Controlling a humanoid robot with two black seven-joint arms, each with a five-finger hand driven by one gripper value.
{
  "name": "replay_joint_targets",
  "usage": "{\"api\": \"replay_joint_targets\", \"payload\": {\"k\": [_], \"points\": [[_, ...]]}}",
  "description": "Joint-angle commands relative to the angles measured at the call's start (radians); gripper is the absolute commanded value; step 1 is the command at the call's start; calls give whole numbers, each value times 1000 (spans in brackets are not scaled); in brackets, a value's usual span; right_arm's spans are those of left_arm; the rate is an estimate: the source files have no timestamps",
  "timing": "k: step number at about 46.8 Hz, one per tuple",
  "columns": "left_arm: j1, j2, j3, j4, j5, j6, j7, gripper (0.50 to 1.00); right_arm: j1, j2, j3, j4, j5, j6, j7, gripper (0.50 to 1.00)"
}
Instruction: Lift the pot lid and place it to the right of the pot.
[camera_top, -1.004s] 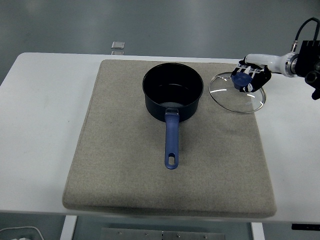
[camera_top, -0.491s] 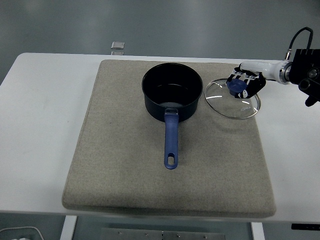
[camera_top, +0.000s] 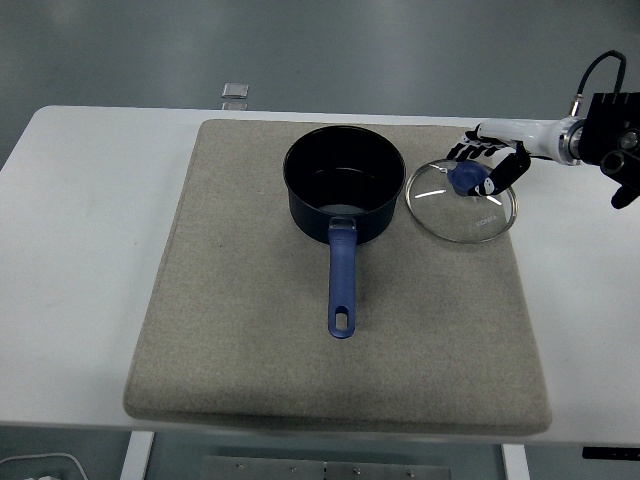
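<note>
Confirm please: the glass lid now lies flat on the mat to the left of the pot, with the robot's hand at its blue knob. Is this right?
Not quite: the head view shows the glass lid to the right of the pot, not the left. It does lie on the mat, with the right hand at its blue knob.

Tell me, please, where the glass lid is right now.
In the head view, the glass lid lies on the mat, right of the pot, under the right hand.

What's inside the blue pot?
The pot looks empty: only its dark, shiny bottom shows. The near wall hides a bit of the floor. Its glass lid lies on the mat to the right.
</note>
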Motion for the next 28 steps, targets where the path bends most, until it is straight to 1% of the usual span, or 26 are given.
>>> {"api": "replay_joint_targets", "payload": {"k": [1,6,9,10,12,18,20,24,28], "points": [[0,0,0,0,0,0,0,1000,-1,2,38,2,0,35,0,860],[0,0,0,0,0,0,0,1000,-1,-3,58,0,0,59,0,860],[0,0,0,0,0,0,0,1000,-1,-4,94,0,2,75,0,862],[0,0,0,0,0,0,0,1000,-2,-4,110,0,2,79,0,868],[0,0,0,0,0,-2,0,1000,-5,-3,147,0,2,84,0,907],[0,0,0,0,0,0,0,1000,-19,5,218,0,9,85,2,909],[0,0,0,0,0,0,0,1000,-32,5,232,0,46,87,2,909],[0,0,0,0,0,0,0,1000,-38,3,232,-4,170,87,-1,909],[0,0,0,0,0,0,0,1000,-44,5,227,-12,288,75,-3,909]]}}
